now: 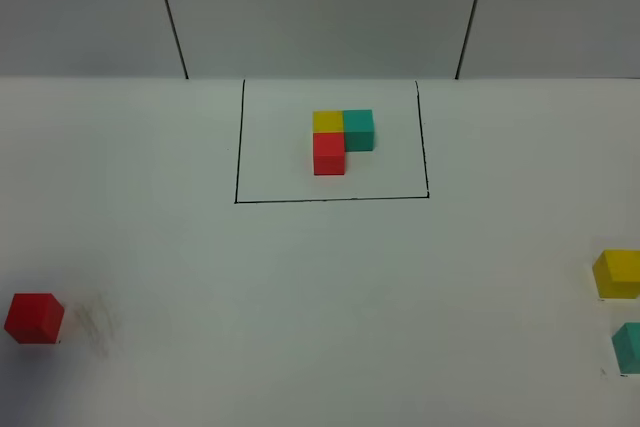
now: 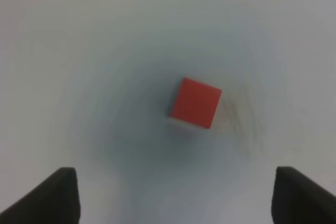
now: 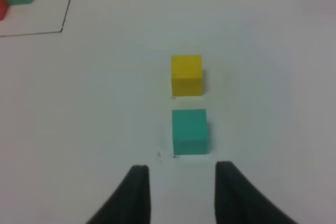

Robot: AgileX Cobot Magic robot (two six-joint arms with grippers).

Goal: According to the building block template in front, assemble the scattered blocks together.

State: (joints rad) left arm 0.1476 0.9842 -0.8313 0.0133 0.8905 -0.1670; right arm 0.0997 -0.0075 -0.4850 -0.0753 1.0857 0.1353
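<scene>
Left hand [image 2: 177, 195] spread wide, above small red matte cube [image 2: 195, 103]. Right hand [image 3: 181, 174] clenched, empty, near small teal matte cube [image 3: 189, 131]; yellow matte cube [image 3: 186, 74] just beside it.

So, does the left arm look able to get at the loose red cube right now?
Probably yes. The left hand is open, and the red cube lies on the table ahead of it, roughly centred between the fingers, with nothing near it or in between.
</scene>
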